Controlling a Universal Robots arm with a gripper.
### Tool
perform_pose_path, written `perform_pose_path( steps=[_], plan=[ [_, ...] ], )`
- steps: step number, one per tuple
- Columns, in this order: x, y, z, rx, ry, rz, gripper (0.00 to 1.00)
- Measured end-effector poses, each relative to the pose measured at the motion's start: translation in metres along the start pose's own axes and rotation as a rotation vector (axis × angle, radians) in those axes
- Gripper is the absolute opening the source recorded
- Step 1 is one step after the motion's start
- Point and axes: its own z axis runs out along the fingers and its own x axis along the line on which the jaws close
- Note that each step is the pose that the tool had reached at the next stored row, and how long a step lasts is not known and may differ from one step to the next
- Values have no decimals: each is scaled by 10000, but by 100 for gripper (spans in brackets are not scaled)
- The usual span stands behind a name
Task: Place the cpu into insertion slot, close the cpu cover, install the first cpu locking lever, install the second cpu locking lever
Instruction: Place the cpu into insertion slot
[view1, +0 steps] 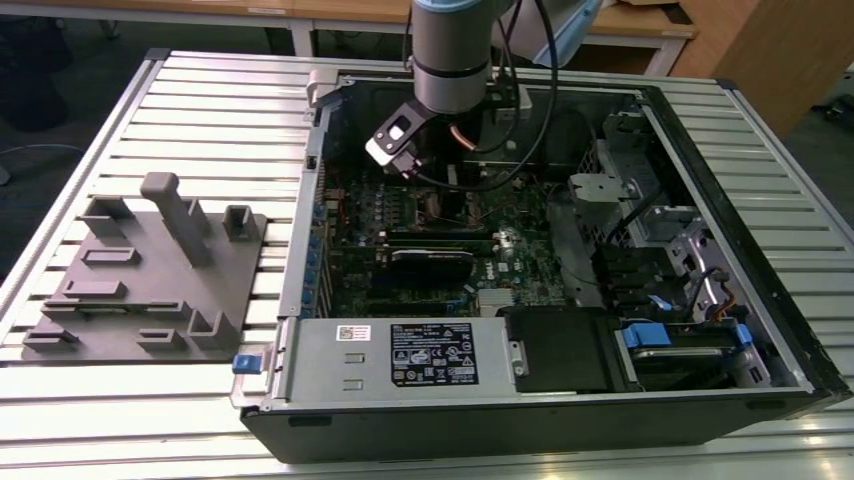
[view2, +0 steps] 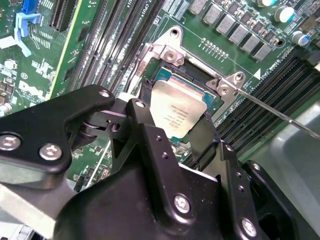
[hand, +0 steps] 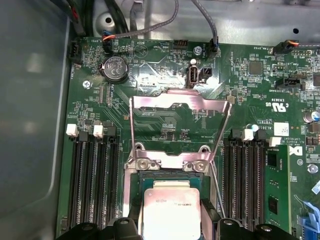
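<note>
While the arm (view1: 451, 50) reaches down into the open computer case (view1: 534, 425) on the slatted tabletop (view1: 134, 420), the tool (view2: 175, 122) sits right over the insertion slot (hand: 167, 176) on the green motherboard (hand: 250, 90); it is closed to the width of the cpu (view2: 177, 107), its fingers (view2: 150, 132) against two opposite edges of the chip, as far as we can judge; the cpu lies square within the slot's rim, seated or all but seated, we cannot tell which; we take the first step as nearly done, with the chip not yet let go; the cpu cover (hand: 150, 101) stands swung back, clear of the slot, so closing it remains; one locking lever (view2: 280, 113) juts free beside the slot, and we judge both levers left to install.
</note>
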Motion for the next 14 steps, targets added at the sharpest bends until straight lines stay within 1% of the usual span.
perform_pose_path(
  steps=[4, 5, 10, 14],
  plan=[
    [1, -1, 12, -1, 0, 31, 54],
    [1, -6, 24, 1, -8, 88, 54],
    [1, -6, 24, 1, -8, 101, 54],
    [1, -5, 6, 0, -7, 105, 54]
  ],
)
